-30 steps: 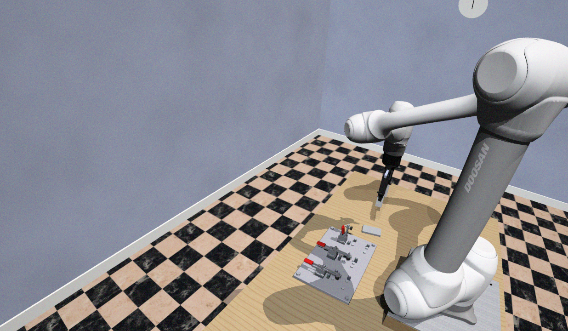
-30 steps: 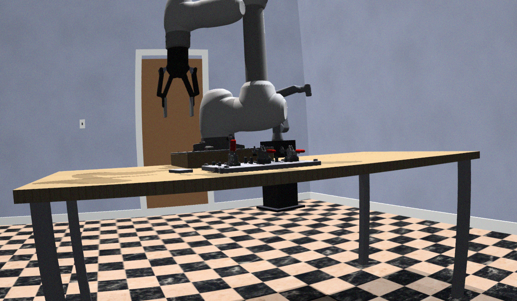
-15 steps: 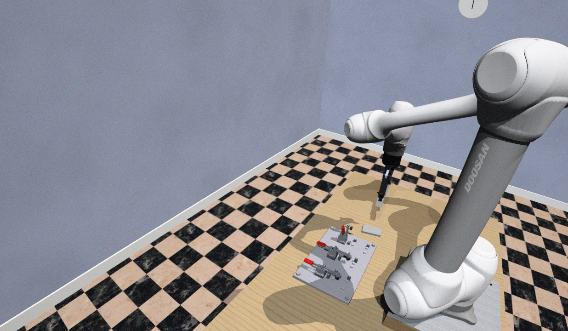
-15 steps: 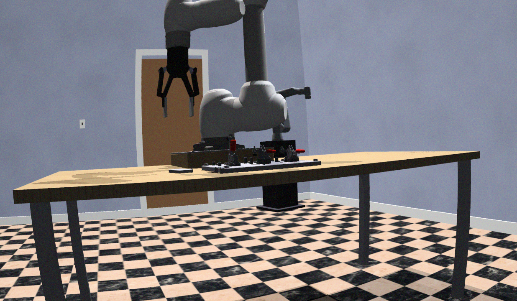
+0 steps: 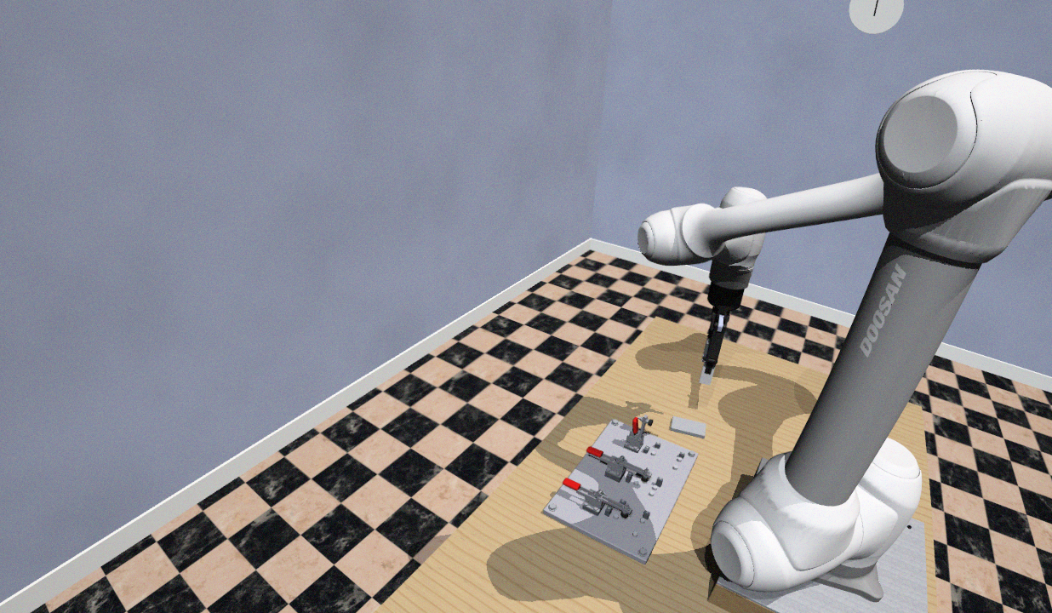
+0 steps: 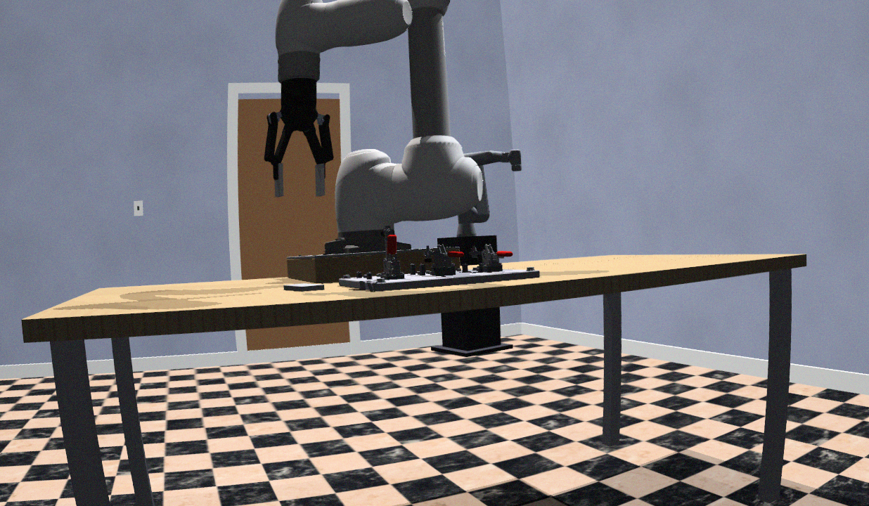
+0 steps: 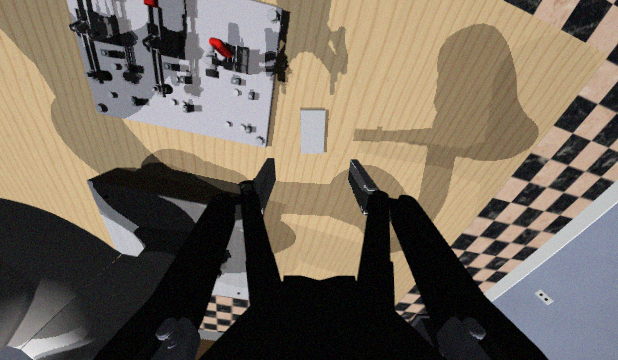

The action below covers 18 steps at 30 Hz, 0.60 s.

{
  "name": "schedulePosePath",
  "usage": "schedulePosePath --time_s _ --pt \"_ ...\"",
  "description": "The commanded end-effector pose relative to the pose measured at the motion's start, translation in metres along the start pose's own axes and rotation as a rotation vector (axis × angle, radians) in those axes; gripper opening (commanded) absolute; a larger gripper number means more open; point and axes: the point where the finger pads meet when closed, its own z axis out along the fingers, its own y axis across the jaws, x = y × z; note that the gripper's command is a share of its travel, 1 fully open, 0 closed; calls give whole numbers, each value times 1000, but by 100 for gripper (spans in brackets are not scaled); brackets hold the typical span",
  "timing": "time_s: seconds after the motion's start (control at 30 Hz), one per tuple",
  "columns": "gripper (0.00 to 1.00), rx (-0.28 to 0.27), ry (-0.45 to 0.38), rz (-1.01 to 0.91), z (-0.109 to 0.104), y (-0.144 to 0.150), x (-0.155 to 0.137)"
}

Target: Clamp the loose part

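Note:
The loose part [image 5: 687, 426] is a small flat grey plate lying on the wooden table just beyond the far end of the fixture. It also shows in the wrist view [image 7: 313, 131] and in the exterior view [image 6: 302, 287]. The grey fixture plate [image 5: 620, 488] carries three toggle clamps with red handles. The clamp nearest the part [image 5: 636, 432] has its handle upright; the other two lie flat. My gripper [image 6: 297, 177] hangs open and empty well above the table, roughly over the part; its fingertips frame bare table just short of the part.
The robot base [image 5: 811, 518] stands on the table's near right side, next to the fixture. The table edge [image 7: 494, 220] runs close on the right of the wrist view, with checkered floor beyond. A dark block [image 6: 337, 264] sits behind the fixture.

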Motion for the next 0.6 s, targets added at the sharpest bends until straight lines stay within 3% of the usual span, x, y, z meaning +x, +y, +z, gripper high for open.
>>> schedulePosePath --time_s 0.0,0.57 --pt "62 -4 8 -10 -1 4 3" --pt "62 -4 8 -10 -1 7 6"
